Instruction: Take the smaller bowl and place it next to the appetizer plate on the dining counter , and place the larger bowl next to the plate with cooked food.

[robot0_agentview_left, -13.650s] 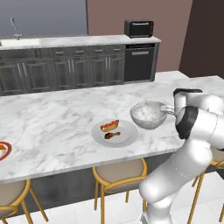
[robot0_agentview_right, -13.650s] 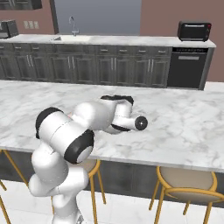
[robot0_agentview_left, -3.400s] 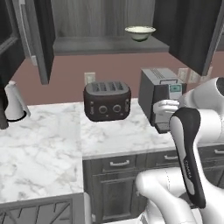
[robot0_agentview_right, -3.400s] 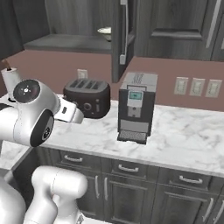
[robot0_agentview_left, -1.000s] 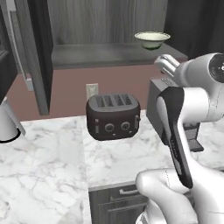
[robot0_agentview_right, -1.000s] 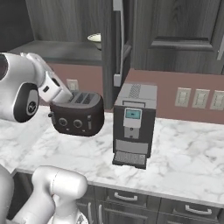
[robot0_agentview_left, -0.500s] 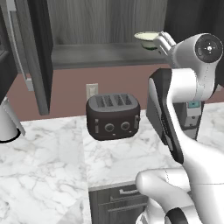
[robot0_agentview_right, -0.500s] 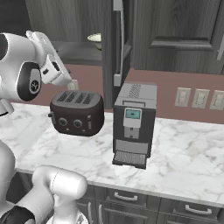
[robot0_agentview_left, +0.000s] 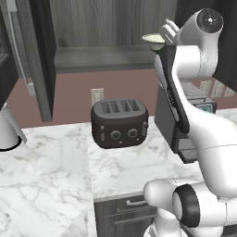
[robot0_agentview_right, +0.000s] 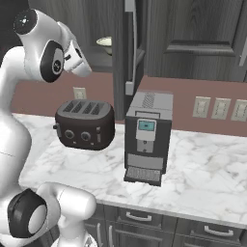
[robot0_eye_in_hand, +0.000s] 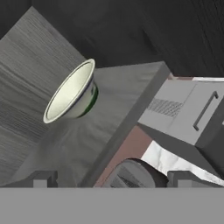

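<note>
Since half a second ago, the arm is raised higher and the hand is brought closer to the open cabinet shelf (robot0_agentview_left: 106, 58). On this shelf the smaller bowl (robot0_eye_in_hand: 72, 92) is standing upright, near the back wall, above the toaster (robot0_agentview_left: 119, 122). The pincer (robot0_eye_in_hand: 111, 178) is seen open and empty, apart from the bowl. For a good grip, one fingertip should probably be put inside the thin rim and one outside, then the bowl lifted straight out.

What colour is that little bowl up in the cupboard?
The smaller bowl is cream-white, pale greenish inside; the hand view shows it best.
</note>
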Available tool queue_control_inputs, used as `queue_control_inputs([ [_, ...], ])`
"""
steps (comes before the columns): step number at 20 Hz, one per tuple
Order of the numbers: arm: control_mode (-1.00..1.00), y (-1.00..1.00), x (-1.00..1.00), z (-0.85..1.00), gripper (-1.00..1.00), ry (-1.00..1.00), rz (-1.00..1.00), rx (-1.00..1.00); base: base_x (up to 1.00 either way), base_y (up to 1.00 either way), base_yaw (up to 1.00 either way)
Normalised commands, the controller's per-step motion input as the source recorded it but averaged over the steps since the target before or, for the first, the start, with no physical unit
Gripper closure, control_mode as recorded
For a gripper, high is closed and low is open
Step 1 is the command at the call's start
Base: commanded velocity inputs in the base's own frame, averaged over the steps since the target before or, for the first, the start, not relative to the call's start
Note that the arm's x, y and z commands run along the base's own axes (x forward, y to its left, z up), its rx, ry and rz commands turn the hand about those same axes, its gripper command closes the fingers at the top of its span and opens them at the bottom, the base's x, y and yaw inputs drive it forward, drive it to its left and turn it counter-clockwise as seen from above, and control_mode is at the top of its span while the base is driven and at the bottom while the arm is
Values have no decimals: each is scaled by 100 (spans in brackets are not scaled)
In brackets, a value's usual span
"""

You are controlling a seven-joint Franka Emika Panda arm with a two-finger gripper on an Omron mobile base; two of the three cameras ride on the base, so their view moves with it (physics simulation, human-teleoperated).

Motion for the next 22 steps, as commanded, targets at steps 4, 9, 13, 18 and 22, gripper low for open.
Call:
queue_control_inputs([
  [4,-100,-17,54,0,-100,7,0,-1,0,0,0],
  [9,-100,-11,56,-5,-100,2,8,-6,0,0,0],
  [13,-100,-1,53,-21,-100,0,4,-9,0,0,0],
  [18,-100,0,58,-12,-100,0,0,-6,0,0,0],
  [22,-100,-1,67,-2,-100,0,0,-4,0,0,0],
])
